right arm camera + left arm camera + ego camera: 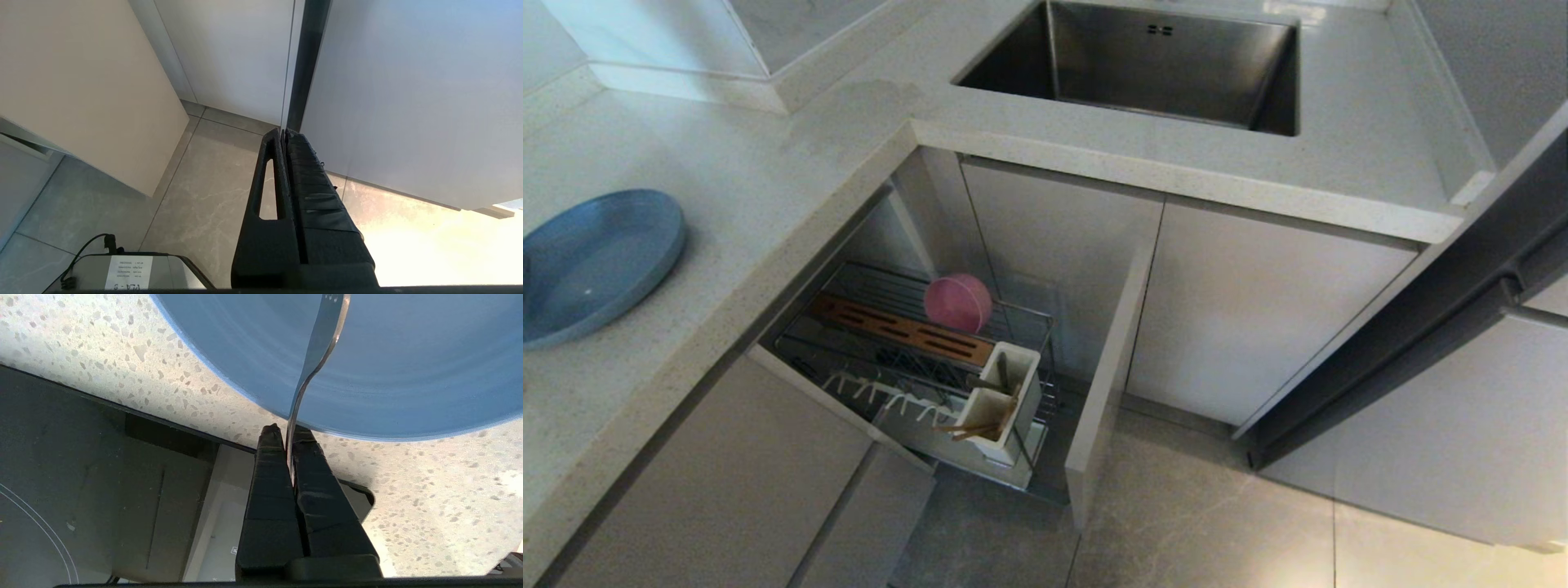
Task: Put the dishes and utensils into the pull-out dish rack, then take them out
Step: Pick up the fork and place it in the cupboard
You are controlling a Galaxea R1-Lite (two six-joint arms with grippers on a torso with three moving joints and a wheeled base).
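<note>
My left gripper (286,430) is shut on a thin silver metal fork. The utensil reaches out over the blue plate (408,355), which lies on the speckled countertop (102,355). In the head view the blue plate (592,261) is at the far left and neither arm shows. The pull-out dish rack (890,359) stands drawn out below the counter. In it the pink bowl (957,302) stands on edge. Its white utensil box (1005,400) holds the chopsticks (980,426). My right gripper (282,131) is shut and empty, low above the floor.
The steel sink (1160,65) is set in the counter behind the rack. The rack's tall front panel (1107,367) juts out toward me beside closed cabinet doors (1258,318). A dark cooktop (61,477) borders the counter by my left gripper. Grey floor tiles (204,196) lie under my right gripper.
</note>
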